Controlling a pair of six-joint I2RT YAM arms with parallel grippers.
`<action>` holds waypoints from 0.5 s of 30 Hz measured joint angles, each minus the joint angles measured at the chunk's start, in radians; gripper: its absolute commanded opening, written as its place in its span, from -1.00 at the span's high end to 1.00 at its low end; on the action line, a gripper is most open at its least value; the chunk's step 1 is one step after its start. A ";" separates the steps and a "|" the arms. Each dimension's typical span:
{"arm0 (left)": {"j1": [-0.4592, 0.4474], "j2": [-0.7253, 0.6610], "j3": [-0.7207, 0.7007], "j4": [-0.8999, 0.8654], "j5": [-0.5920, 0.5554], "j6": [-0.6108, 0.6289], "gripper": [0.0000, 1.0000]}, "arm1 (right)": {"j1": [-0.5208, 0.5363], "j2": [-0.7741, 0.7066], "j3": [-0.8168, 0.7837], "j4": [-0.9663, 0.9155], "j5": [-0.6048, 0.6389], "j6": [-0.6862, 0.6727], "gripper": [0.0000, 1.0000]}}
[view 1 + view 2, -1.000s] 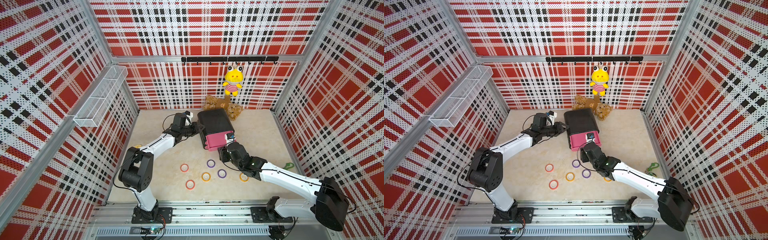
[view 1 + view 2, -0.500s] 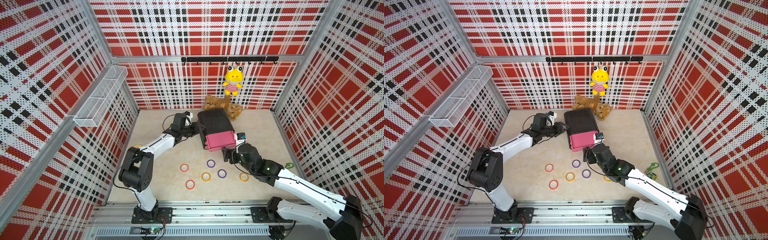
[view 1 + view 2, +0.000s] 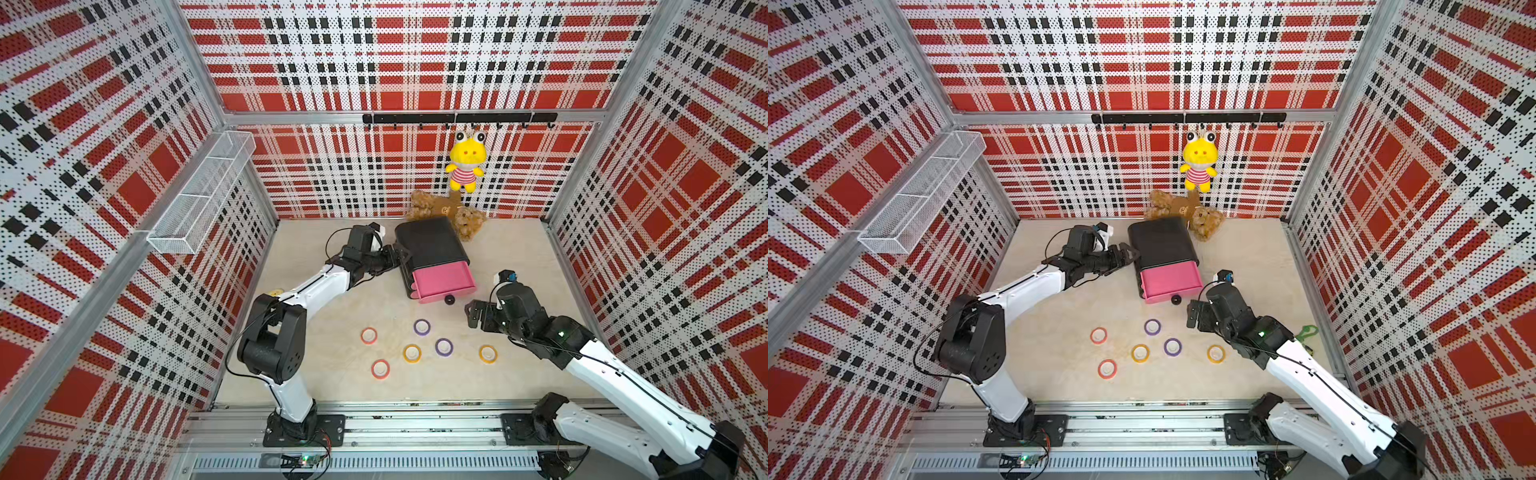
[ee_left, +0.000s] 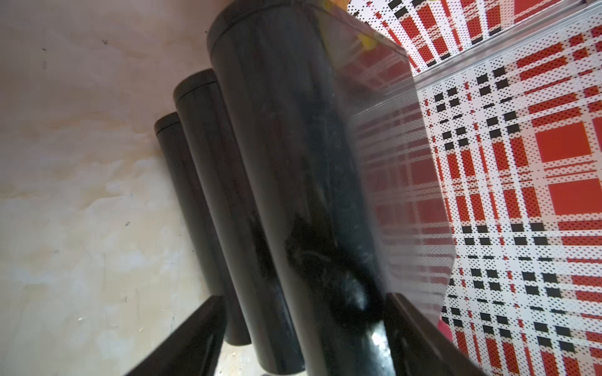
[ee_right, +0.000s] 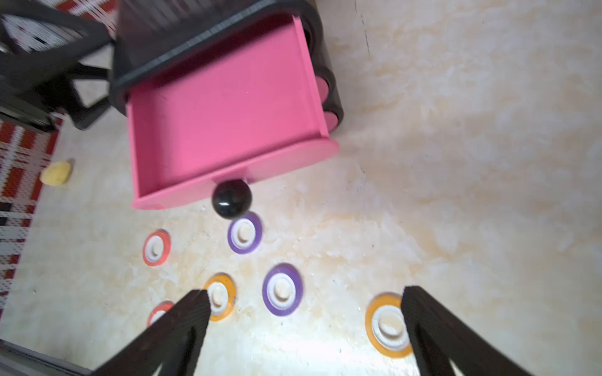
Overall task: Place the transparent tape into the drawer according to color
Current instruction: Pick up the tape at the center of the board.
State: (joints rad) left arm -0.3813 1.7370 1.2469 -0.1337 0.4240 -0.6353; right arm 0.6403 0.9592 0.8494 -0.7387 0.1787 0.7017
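The black cabinet (image 3: 430, 243) (image 3: 1160, 241) stands at the back with its top pink drawer (image 3: 444, 282) (image 5: 228, 107) pulled out and empty, its knob (image 3: 449, 299) (image 5: 232, 198) free. Several transparent tape rings lie in front: red, red (image 3: 368, 335), purple (image 3: 422, 327) (image 5: 245, 232), purple (image 5: 282, 289), yellow (image 3: 412, 353) (image 5: 223, 296), yellow (image 3: 488, 354) (image 5: 386, 325). My right gripper (image 3: 473, 318) (image 5: 304, 289) hangs open and empty, right of the knob. My left gripper (image 3: 397, 257) (image 4: 304, 296) is open, its jaws either side of the cabinet's top side edge.
Brown plush bears (image 3: 446, 212) lie behind the cabinet, and a yellow frog toy (image 3: 465, 162) hangs on the back wall. A wire basket (image 3: 199, 195) juts from the left wall. A yellow blob toy (image 5: 56, 173) and a green object (image 3: 1306, 332) lie by the side walls.
My right gripper let go of the knob, opened wide and drew back to the right. The left gripper's jaws spread on the cabinet. The drawer stays out.
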 measured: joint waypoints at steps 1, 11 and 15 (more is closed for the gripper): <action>-0.002 -0.005 0.003 -0.014 -0.016 0.011 -0.72 | -0.002 0.023 0.009 -0.030 -0.003 -0.002 -1.00; -0.004 -0.097 0.003 -0.108 -0.143 0.109 -0.86 | -0.009 0.090 0.006 -0.164 -0.013 0.019 -1.00; 0.000 -0.141 0.003 -0.110 -0.151 0.146 -0.87 | -0.031 0.099 -0.063 -0.166 -0.049 0.031 -1.00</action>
State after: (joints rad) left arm -0.3813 1.5963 1.2503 -0.2440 0.2726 -0.4892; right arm 0.6094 1.0580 0.7864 -0.9047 0.1299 0.7322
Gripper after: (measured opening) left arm 0.933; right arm 0.999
